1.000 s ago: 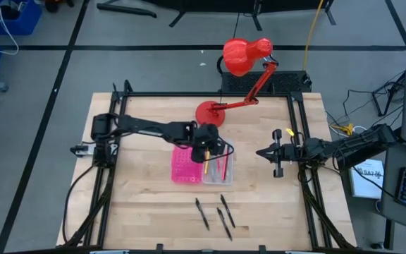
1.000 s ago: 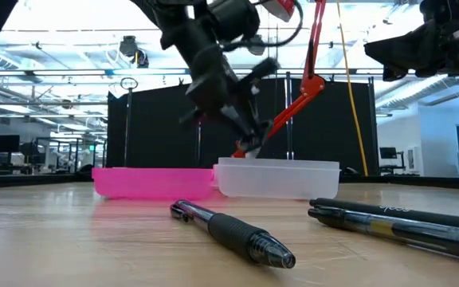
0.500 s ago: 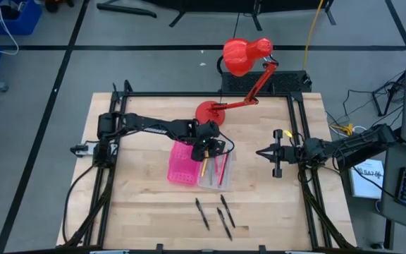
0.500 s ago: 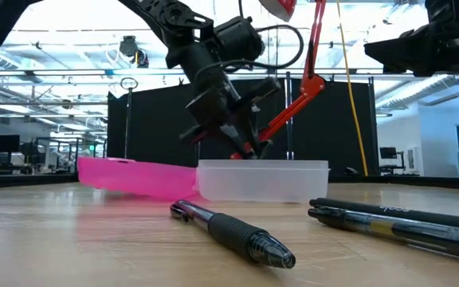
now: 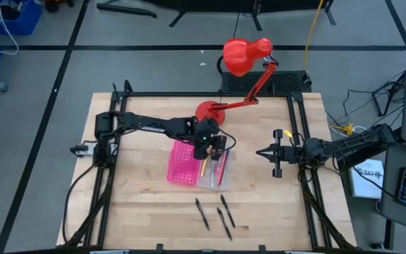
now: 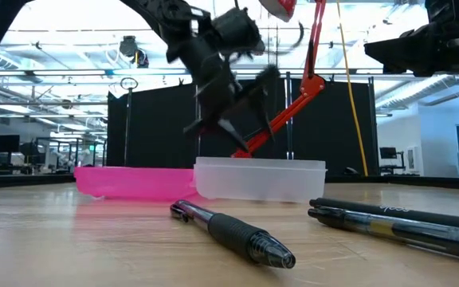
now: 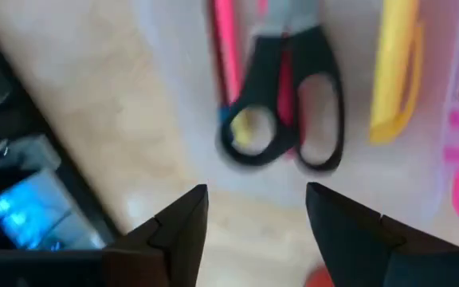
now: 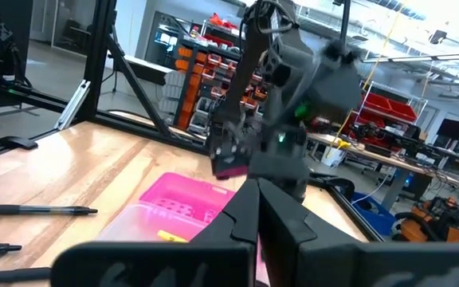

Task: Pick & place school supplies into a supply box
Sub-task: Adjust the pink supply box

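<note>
The supply box (image 5: 194, 166) lies open near the middle of the desk, pink dotted lid (image 5: 180, 164) flat beside its clear tray (image 5: 217, 171). In the tray lie black-handled scissors (image 7: 285, 119), a pink pen (image 7: 225, 56) and a yellow one (image 7: 393, 68). Three dark pens (image 5: 216, 214) lie near the desk's front edge.

pink dotted lid (image 5: 180, 163), black-handled scissors (image 7: 284, 102), yellow pen (image 7: 394, 65)

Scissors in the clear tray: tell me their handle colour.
Black handles on the scissors, clearest in the left wrist view.
</note>
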